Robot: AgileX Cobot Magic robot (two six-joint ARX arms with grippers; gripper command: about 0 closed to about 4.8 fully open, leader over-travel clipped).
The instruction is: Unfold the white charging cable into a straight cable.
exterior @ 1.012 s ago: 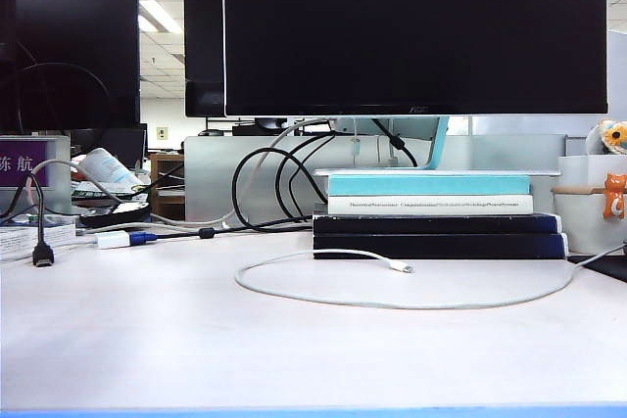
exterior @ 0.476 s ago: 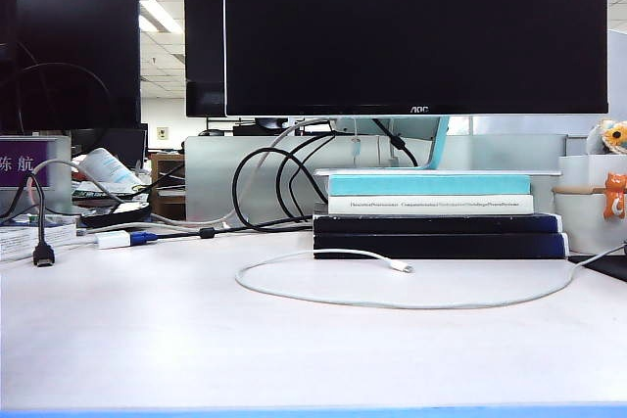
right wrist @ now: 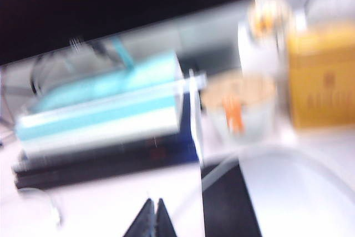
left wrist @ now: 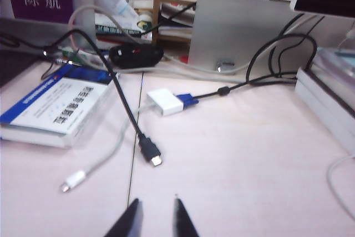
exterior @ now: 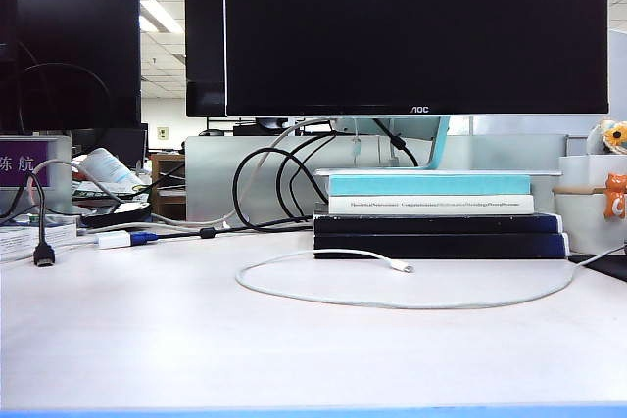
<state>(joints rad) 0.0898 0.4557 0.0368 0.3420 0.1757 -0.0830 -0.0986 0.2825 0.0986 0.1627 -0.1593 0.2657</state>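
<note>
While white charging cable (exterior: pixel 411 302) curls before book stack (exterior: pixel 436 214), left gripper (left wrist: pixel 155 215) parted, right gripper (right wrist: pixel 153 215) closed.

One thin glossy white charging cable (exterior: pixel 411 304) on one pale table (exterior: pixel 147 340). Four stacked books (exterior: pixel 431 214): one turquoise, one white, two black. Three dark flat monitors (exterior: pixel 416 31). One white adapter with blue plug (left wrist: pixel 169 102). One black cable with metal-tipped plug (left wrist: pixel 151 152). Two end effectors: left (left wrist: pixel 154 215), right (right wrist: pixel 153 213).

Left claw (left wrist: pixel 155 217) ajar — right claw (right wrist: pixel 153 219) closed
</note>
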